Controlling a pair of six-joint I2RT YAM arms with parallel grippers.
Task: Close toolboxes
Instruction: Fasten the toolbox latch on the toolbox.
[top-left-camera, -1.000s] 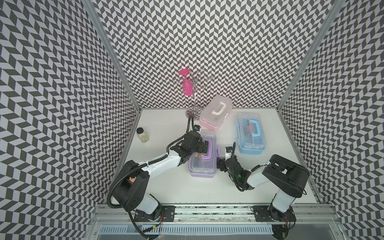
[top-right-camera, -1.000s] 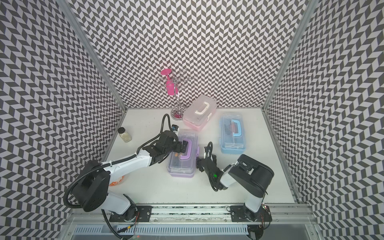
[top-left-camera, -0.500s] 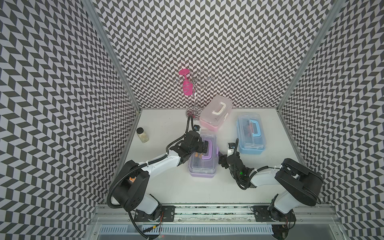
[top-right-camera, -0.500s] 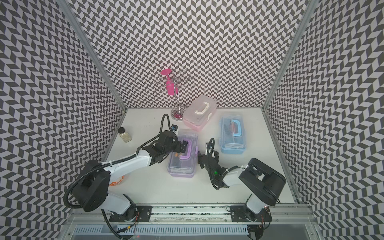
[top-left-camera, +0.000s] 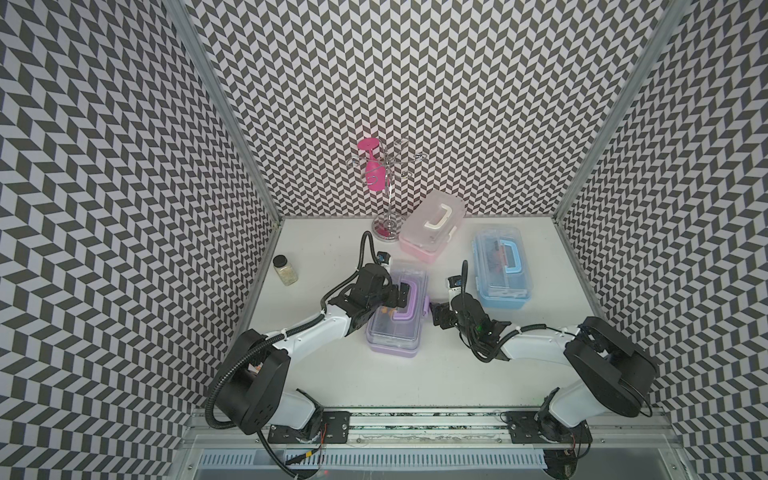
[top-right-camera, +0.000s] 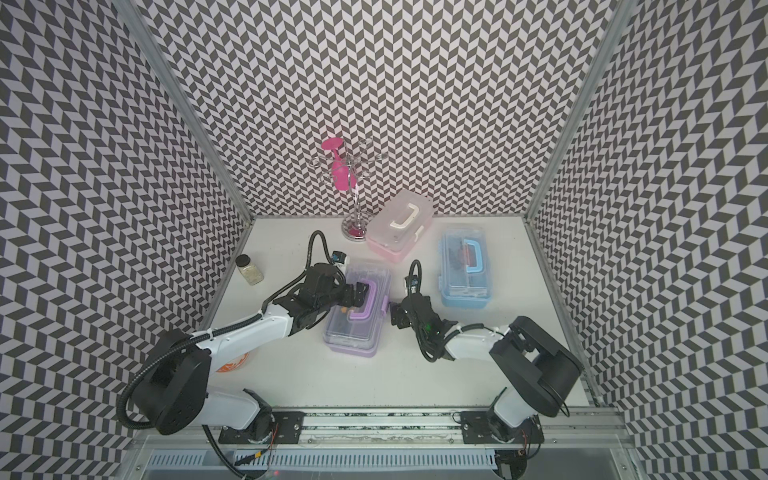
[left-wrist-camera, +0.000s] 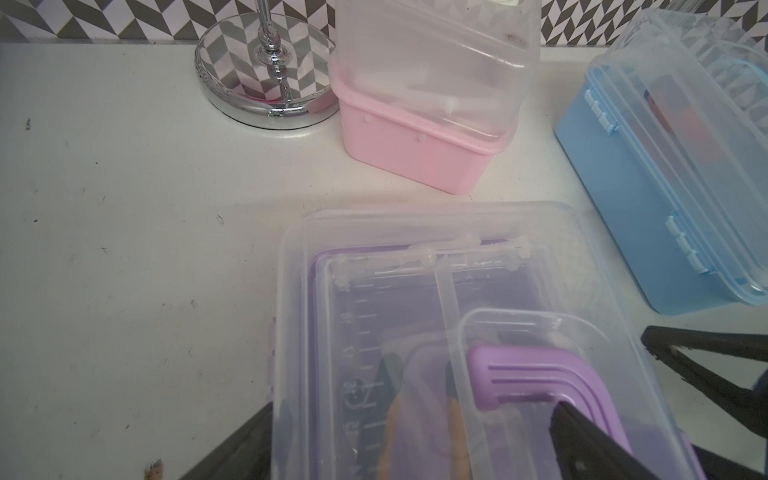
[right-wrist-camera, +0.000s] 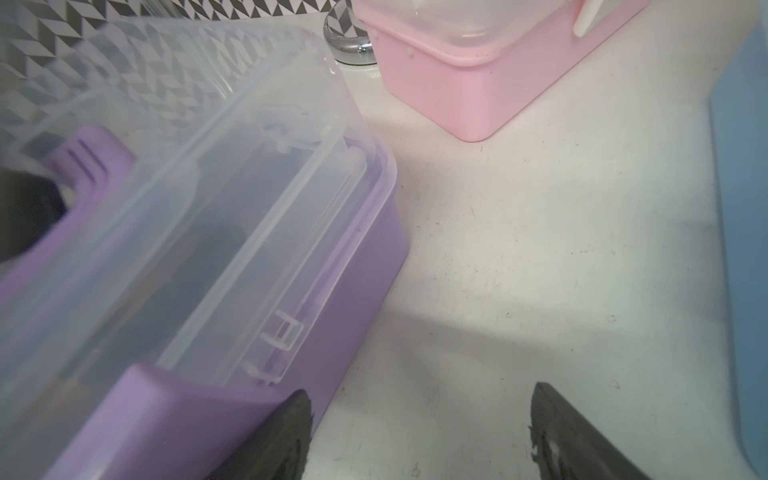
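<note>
Viewed from above, two robot arms extend from the near edge of a white table (top-left-camera: 374, 374) enclosed by zigzag-patterned walls. Closest, near the middle, lies the purple toolbox (top-left-camera: 395, 332), its clear lid resting down on the base. The left gripper (top-left-camera: 402, 296) sits on top of that lid with its jaws spread apart, clamping nothing. One finger (left-wrist-camera: 582, 444) lies on the purple handle (left-wrist-camera: 540, 374). The right gripper (top-left-camera: 435, 318) is held above the table at the box's right side, its jaws wide open and empty. One of its fingers is just beside the purple latch (right-wrist-camera: 187, 407). Farther back on the left, well apart from the boxes, stands a small jar (top-left-camera: 285, 270) with a black cap. On the right lies the blue toolbox (top-left-camera: 503, 274), lid down. At the back, the pink toolbox (top-left-camera: 432, 230) sits just beside a chrome stand (top-left-camera: 384, 230), from which a pink glass (top-left-camera: 373, 174) hangs upside down. Whether the pink and blue boxes are latched cannot be told.
</note>
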